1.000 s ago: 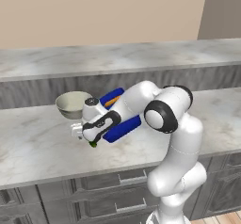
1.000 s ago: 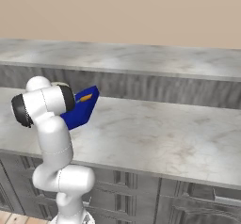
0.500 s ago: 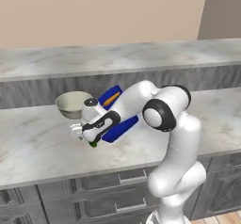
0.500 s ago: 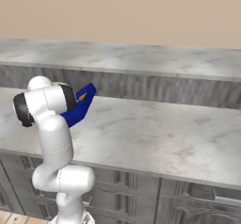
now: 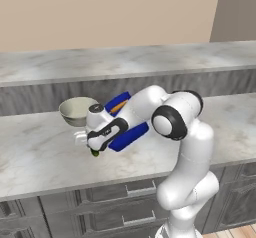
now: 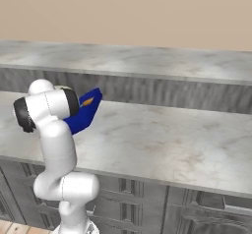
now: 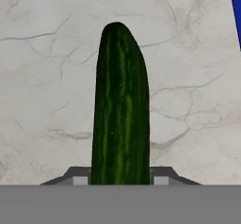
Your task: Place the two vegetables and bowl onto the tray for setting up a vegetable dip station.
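Note:
A dark green cucumber (image 7: 121, 105) lies on the marble counter, pointing away from the hand. My gripper (image 7: 121, 176) straddles its near end, one fingertip (image 7: 80, 176) pressed against each side. In the left base view the gripper (image 5: 93, 149) points down at the counter's front, with a green end of the cucumber (image 5: 94, 153) showing below it. The blue tray (image 5: 131, 134) lies just right of the hand, partly behind the forearm, and the orange carrot (image 5: 116, 107) rests on its far end. The grey-cream bowl (image 5: 77, 110) stands behind and left of the hand.
A raised marble ledge (image 5: 125, 62) runs behind the counter. The counter's front edge (image 5: 75, 179) is close below the hand. From the right, my arm hides much of the tray (image 6: 84, 113) and the carrot (image 6: 87, 101) shows on it. A tray corner (image 7: 236, 2) shows in the hand view.
The arm holds almost the same pose over the cucumber. The fingers have drawn in against the cucumber's sides. Tray and carrot have shifted a little; the bowl has not moved.

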Tool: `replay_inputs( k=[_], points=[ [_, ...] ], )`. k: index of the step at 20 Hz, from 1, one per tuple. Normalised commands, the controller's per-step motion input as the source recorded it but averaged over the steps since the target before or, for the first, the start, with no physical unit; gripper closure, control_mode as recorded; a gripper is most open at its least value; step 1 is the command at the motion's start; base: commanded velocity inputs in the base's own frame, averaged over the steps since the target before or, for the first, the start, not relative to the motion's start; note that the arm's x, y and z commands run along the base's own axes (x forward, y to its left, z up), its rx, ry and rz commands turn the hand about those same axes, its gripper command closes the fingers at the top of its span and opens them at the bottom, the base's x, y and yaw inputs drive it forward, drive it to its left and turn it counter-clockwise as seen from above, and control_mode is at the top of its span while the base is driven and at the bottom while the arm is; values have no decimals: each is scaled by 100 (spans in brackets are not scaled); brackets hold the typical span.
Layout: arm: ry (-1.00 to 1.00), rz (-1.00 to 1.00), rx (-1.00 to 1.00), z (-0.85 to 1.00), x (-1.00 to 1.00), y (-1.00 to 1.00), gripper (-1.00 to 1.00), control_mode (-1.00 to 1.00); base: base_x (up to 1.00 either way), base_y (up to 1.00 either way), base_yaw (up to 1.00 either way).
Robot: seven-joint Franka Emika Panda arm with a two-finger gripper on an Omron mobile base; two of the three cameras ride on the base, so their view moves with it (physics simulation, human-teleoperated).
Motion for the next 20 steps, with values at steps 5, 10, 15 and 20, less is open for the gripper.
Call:
replay_inputs(
  k=[5, 10, 15, 20],
  points=[
    [-3, 0, 0, 29, 0, -25, 100, -100, 0, 0, 0],
    [0, 0, 0, 31, 0, -19, 100, -100, 0, 0, 0],
    [0, 0, 0, 42, 4, -23, 100, -100, 0, 0, 0],
    [0, 2, 0, 45, 4, -28, 100, -100, 0, 0, 0]
  ],
)
